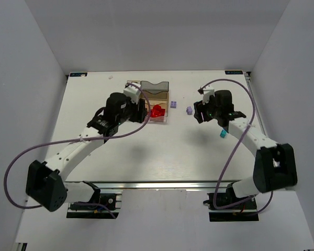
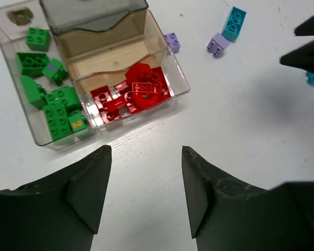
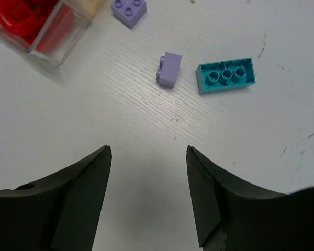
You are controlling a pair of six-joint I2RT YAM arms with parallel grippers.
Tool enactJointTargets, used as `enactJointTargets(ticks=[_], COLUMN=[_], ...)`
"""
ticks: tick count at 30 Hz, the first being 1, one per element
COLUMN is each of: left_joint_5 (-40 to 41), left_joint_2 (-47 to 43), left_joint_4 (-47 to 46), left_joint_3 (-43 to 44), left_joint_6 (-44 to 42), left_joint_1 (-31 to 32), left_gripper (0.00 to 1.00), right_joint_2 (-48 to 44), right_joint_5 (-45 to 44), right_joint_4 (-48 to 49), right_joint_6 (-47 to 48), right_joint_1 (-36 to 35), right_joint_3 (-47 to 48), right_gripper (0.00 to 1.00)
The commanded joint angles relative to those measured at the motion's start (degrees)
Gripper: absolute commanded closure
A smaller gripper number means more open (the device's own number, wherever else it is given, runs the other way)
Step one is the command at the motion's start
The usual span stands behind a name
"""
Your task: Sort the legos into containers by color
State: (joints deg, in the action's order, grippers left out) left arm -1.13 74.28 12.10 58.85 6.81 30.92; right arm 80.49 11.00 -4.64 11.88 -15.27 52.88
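1. The left gripper (image 2: 146, 193) hovers on the near side of the tray (image 2: 107, 60), its fingers spread with nothing between them.
2. The tray sits toward the far middle of the table (image 1: 162, 151). Green bricks (image 2: 56, 112) fill the long narrow compartment on its left. Red bricks (image 2: 138, 94) are piled in the near right compartment, and the wide compartment behind them looks bare.
3. Just off the tray's right wall, a lilac brick (image 2: 171, 41) lies studs up on the table.
4. Further right, a tipped lilac brick (image 3: 169, 69) rests on its side. A teal brick (image 3: 226, 75) lies just beside it but not touching, upside down with its hollow tubes showing.
5. The right gripper (image 3: 149, 193) hangs over the table, fingers parted and holding nothing. Both bricks lie ahead of its fingertips: the tipped lilac one a little right of the gap's centre line, the teal one further right.
6. The right arm is plainly nearer to both than the left. The teal brick's long axis runs almost across the wrist view, along the line on which the fingers close. I judge a wrist turn would be needed to pinch its long sides.
7. A second teal brick (image 1: 223, 134) lies by the right forearm, well apart from the tray.
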Motion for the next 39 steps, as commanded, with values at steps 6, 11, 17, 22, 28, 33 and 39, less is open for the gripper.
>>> enactJointTargets(ticks=[6, 11, 17, 22, 28, 33, 39], left_joint_5=[4.4, 3.9, 4.9, 5.5, 6.0, 6.4, 6.6], left_joint_2=[-9.5, -9.1, -9.3, -8.9, -8.5, -8.6, -9.2], left_joint_4=[-7.3, -7.0, -7.2, -7.3, -7.3, -7.3, -7.6], left_joint_3=[-4.6, -4.1, -4.4, -4.5, -4.5, -4.6, -4.8], left_joint_6=[-3.4, -3.3, -3.6, -3.9, -4.2, -4.3, -4.2], left_joint_1=[0.4, 0.4, 0.4, 0.4, 0.4, 0.4, 0.4], left_gripper=[0.33, 0.33, 0.33, 0.32, 0.33, 0.33, 0.32], right_joint_2=[15.6, 22.7, 29.1, 32.4, 35.7, 35.2, 29.0], right_joint_5=[-7.8, -6.4, -5.6, -5.6, -5.5, -5.1, -1.5], right_joint_4=[0.6, -3.3, -3.1, -3.0, -2.6, -2.1, -1.3], right_joint_6=[-1.9, -3.3, -4.6, -4.8, -4.2, -2.0, 4.8], right_joint_1=[-1.7, -1.6, -1.6, -1.7, -1.7, -1.9, -3.8], right_joint_3=[12.6, 19.2, 23.0, 25.3, 27.4, 27.1, 26.8], right_gripper=[0.32, 0.33, 0.35, 0.36, 0.44, 0.82, 1.0])
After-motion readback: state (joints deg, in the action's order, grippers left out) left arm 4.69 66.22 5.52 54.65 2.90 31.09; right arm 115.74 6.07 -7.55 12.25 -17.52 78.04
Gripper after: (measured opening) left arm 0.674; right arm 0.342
